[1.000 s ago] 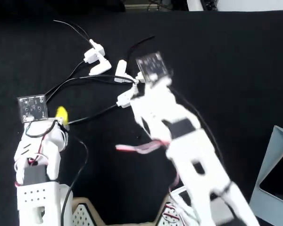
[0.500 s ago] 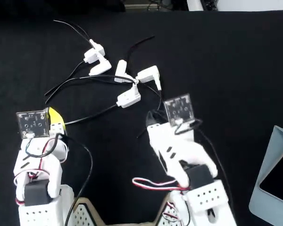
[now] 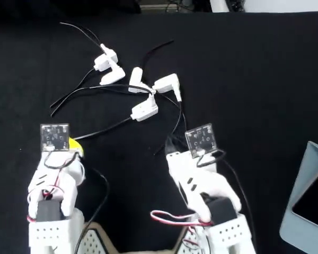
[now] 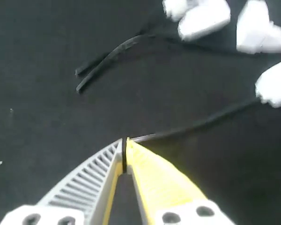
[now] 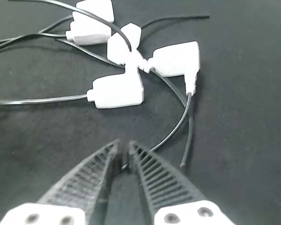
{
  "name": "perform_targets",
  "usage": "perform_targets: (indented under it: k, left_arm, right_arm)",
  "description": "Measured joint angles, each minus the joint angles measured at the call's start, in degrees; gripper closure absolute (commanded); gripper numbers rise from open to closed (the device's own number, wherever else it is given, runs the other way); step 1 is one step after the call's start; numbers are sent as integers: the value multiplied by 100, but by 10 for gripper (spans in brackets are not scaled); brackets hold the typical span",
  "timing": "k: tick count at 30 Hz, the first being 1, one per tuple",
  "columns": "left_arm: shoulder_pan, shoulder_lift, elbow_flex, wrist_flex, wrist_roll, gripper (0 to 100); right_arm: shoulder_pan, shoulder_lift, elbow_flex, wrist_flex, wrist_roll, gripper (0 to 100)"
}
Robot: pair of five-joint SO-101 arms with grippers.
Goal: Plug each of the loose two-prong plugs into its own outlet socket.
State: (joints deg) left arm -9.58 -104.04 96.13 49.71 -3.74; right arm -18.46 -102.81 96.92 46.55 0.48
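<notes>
left tool (image 4: 125, 144), one grey ribbed finger and one yellow: tips pressed together, no gap. A thin black cable (image 4: 201, 123) runs over the black cloth desk (image 3: 265, 79) right up to those tips. Can't tell if it's pinched or just lying under them. This arm sits at the near left of the desk, well apart from the white pieces.

right tool (image 5: 123, 149), two black ribbed fingers: narrow slit between the tips, nothing visibly clamped. A curved black lead (image 5: 178, 122) from the white right-angle plug (image 5: 175, 58) comes in under the slit. This arm is near centre, its tool close to the bunch but touching no white piece.

Task parts sit in a loose bunch at the far middle-left of the desk, leads tangled. The flat white block (image 5: 117, 91) is nearest the right tool, with the right-angle plug just beside it and a small white piece (image 5: 124, 44) behind them. A pair of white pieces (image 3: 107, 69) lies farther left. Can't tell plugs from sockets, or whether any are mated.

A grey-blue box (image 3: 307, 196) sits at the right edge.
</notes>
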Motion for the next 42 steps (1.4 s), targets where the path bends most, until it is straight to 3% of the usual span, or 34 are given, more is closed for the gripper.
perform_targets:
  k: [12, 20, 28, 42]
  left_arm:
    - [299, -9, 18, 35, 0, 970]
    - [484, -9, 18, 1292, 0, 970]
    - [492, -9, 18, 2198, 9, 970]
    - [492, -9, 18, 2295, 9, 970]
  right_arm:
    - [0, -44, 0, 1618, 9, 984]
    - [0, -44, 0, 2690, 18, 985]
    - [0, -44, 0, 2796, 18, 985]
    - [0, -44, 0, 2796, 18, 985]
